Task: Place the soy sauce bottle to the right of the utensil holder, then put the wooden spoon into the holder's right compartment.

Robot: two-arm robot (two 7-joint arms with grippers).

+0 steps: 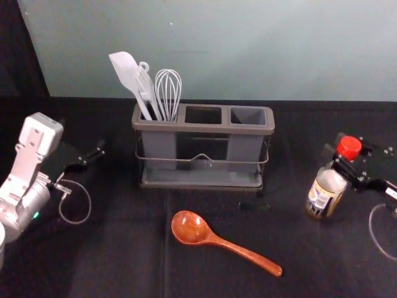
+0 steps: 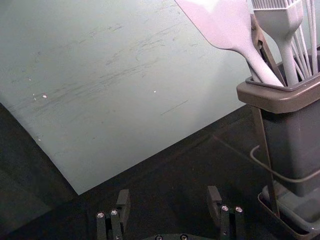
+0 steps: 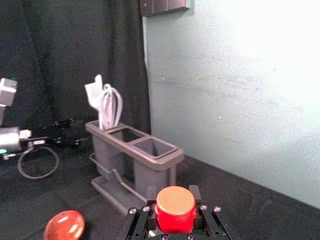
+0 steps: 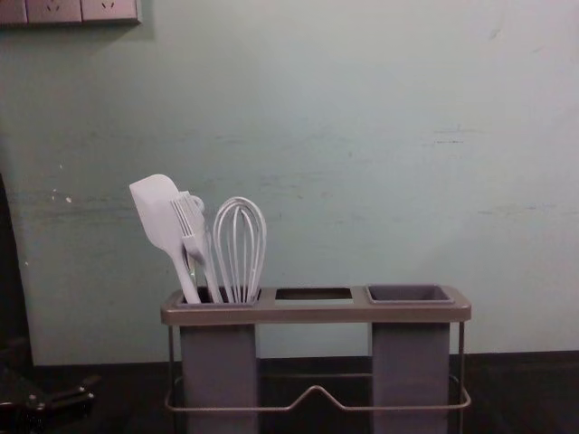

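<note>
Head view: R gripper (image 1: 345,166) is clamping the soy sauce btl (image 1: 322,195) up near its red cap (image 1: 349,147), off to the R of the holder (image 1: 205,128), w/ a gap btwn. Can't tell if btl is touching the table. Wooden spoon (image 1: 190,228) is lying in front of the holder, handle pointing toward R & near side. Spatula (image 1: 125,71) & whisk (image 1: 168,93) are standing in the L compartment (image 1: 159,146). L gripper (image 1: 93,156) is hanging L of the holder.

L wrist view: L gripper (image 2: 168,201) is keeping its fingers (image 2: 123,201) apart, nothing btwn; a brush (image 2: 284,25) is standing beside the spatula.

R wrist view: R gripper (image 3: 174,205) is holding the btl, cap btwn its fingers (image 3: 195,195); spoon's bowl is showing near the holder.

Chest view: L gripper is poking in at lower L; utensils are leaning in the L compartment.
</note>
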